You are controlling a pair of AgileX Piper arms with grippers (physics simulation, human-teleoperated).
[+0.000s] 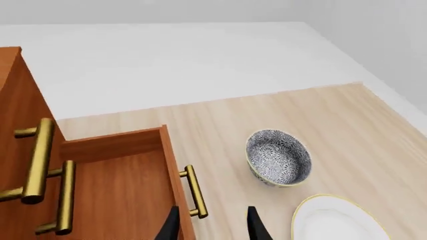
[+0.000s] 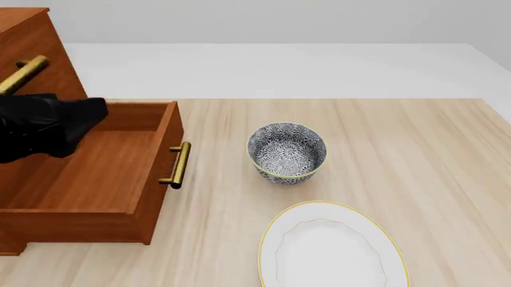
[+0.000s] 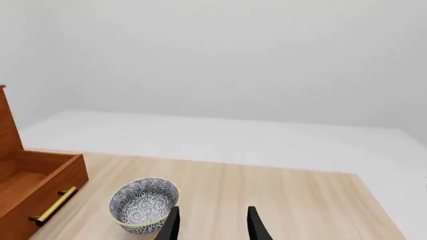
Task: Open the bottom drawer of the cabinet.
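One cabinet (image 2: 32,54), one open drawer (image 2: 96,173), three brass handles (image 1: 193,192), one bowl (image 2: 288,152), one plate (image 2: 331,248) on the bench (image 2: 415,155).

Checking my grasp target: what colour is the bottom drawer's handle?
Brass-gold bar handle on the reddish-brown bottom drawer; clearest in the front view.

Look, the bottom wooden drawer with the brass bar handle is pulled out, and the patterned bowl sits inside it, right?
Not quite. The reddish-brown wooden bottom drawer with its brass bar handle is pulled out of the cabinet, but the blue-and-white patterned bowl is not inside. The front view shows it standing on the light wooden table, beside the drawer and apart from it.
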